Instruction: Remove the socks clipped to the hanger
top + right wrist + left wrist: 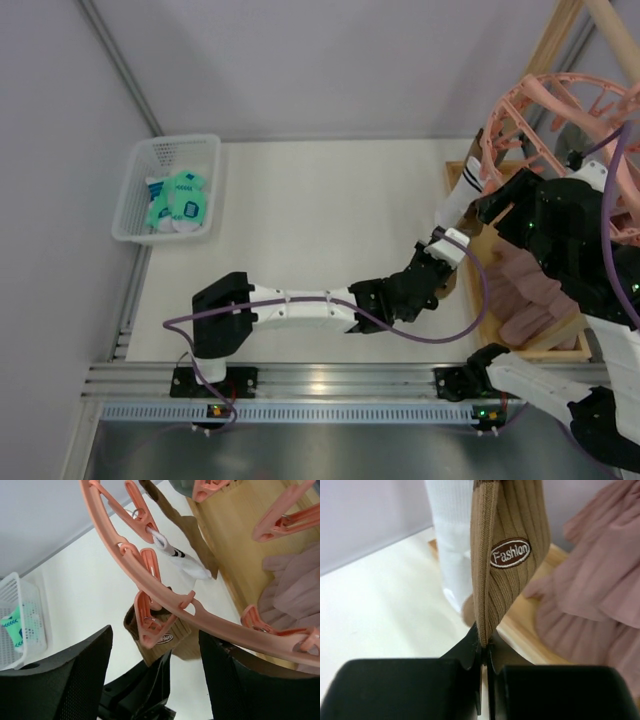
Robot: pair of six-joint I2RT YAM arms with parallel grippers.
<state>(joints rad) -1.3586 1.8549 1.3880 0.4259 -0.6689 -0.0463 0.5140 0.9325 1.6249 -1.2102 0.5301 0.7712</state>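
The salmon-pink hanger point(560, 120) hangs at the far right, and its ring point(220, 622) crosses the right wrist view. A brown sock point(507, 555) with a "Fashion" label hangs under one clip point(152, 622). My left gripper point(485, 645) is shut on the sock's middle. My right gripper point(155, 632) is open, its fingers wide on either side of that clip without touching it. Whether the clip still bites the brown sock point(167, 641) I cannot tell. Beside it a white sock point(180, 562) with dark stripes is clipped to the hanger. Mint-green socks point(178, 200) lie in a basket.
The white basket point(135, 200) stands at the far left of the table. A wooden tray point(478, 310) at the right holds a pink ruffled garment point(530, 290). A wooden frame point(555, 40) carries the hanger. My right arm point(560, 235) reaches over the tray.
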